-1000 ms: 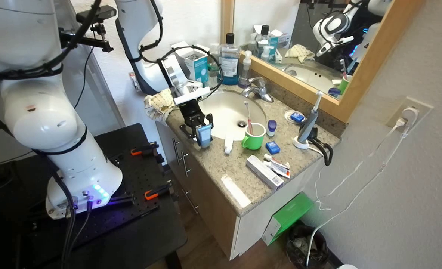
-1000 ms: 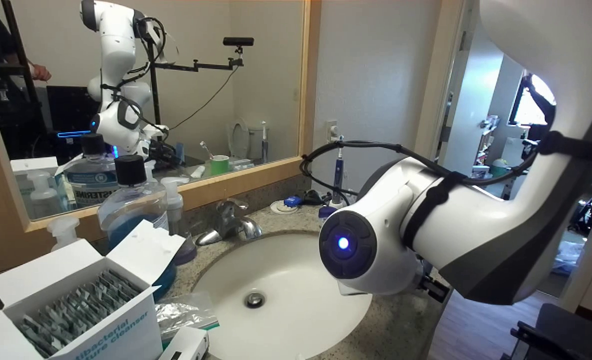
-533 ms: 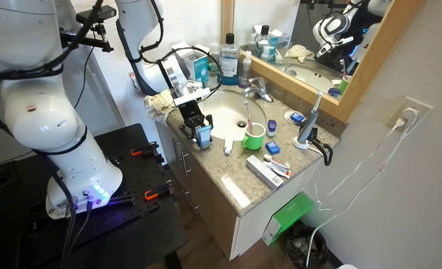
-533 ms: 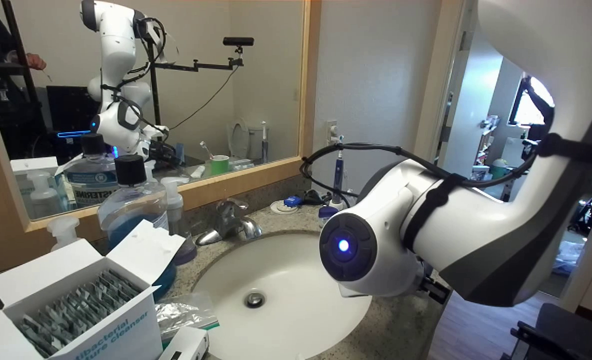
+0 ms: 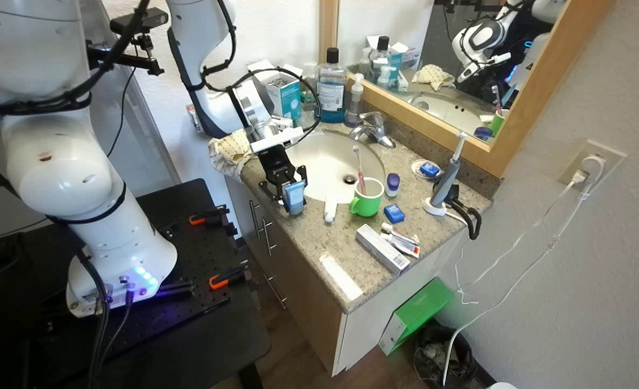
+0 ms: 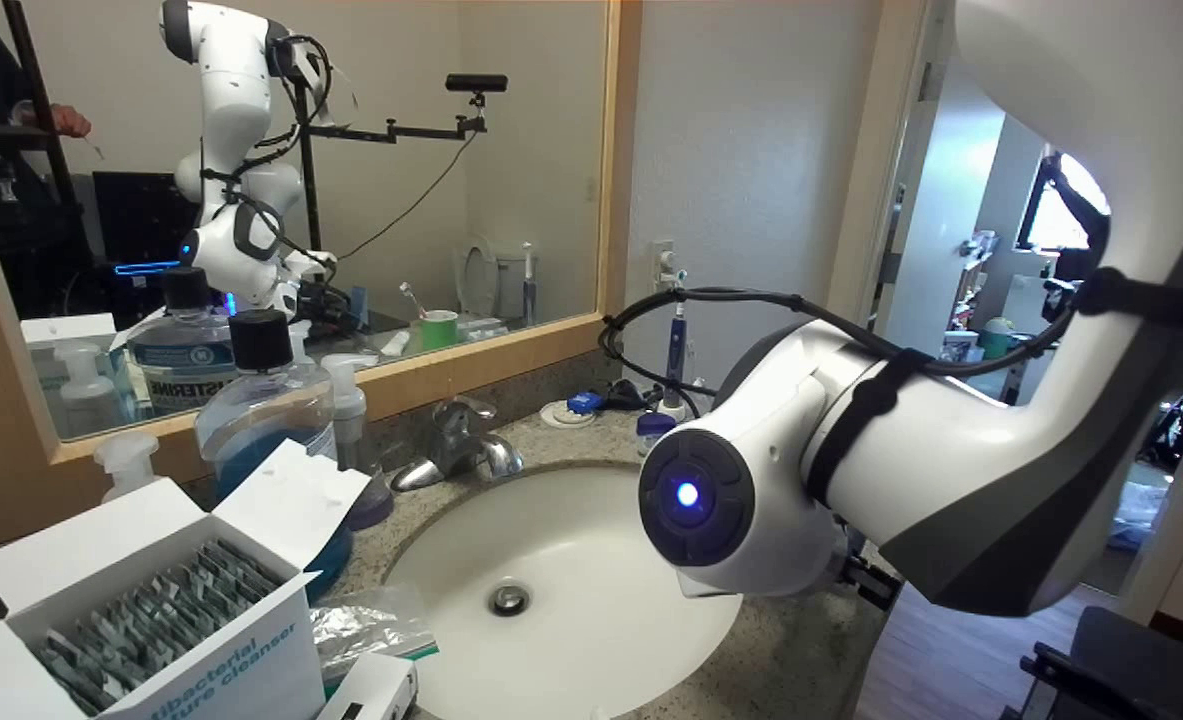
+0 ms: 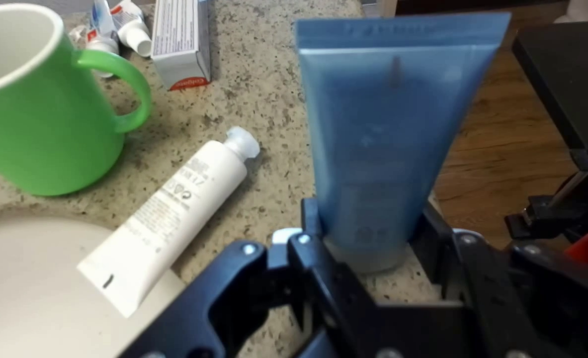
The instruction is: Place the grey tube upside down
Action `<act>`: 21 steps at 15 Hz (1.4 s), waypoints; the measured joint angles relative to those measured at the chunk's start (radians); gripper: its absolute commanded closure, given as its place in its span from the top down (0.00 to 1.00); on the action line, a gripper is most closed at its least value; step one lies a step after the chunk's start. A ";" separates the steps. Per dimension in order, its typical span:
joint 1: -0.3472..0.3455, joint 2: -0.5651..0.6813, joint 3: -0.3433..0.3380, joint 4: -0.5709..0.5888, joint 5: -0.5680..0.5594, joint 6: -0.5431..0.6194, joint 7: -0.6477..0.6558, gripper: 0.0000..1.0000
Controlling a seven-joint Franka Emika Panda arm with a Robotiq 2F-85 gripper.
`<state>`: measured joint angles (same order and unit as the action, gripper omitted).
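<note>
A speckled counter (image 5: 314, 240) with a white sink (image 5: 322, 170) runs beneath a wood-framed mirror (image 5: 438, 59). In the wrist view, the gripper (image 7: 371, 221) clasps a blue tube (image 7: 373, 139) low on both sides, roughly upright with the flat end up; whether its bottom touches the counter I cannot tell. In an exterior view, just right of this, a white tube (image 5: 331, 207) lies with its cap over the counter and flat end over the sink's near rim, left of a green mug (image 5: 368, 206).

Bright light, slightly blurry pincer (image 7: 367, 221)
</note>
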<state>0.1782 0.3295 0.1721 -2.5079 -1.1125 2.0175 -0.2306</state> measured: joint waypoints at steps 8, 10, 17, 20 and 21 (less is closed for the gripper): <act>0.002 0.000 0.006 0.000 0.004 -0.034 0.001 0.23; 0.002 0.000 0.008 0.000 0.004 -0.036 0.002 0.23; 0.002 0.005 0.010 0.004 0.002 -0.043 0.003 0.23; 0.002 0.010 0.010 0.007 0.002 -0.046 0.005 0.23; 0.003 0.012 0.010 0.008 0.002 -0.047 0.006 0.23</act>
<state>0.1809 0.3415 0.1819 -2.4997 -1.1104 1.9702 -0.2251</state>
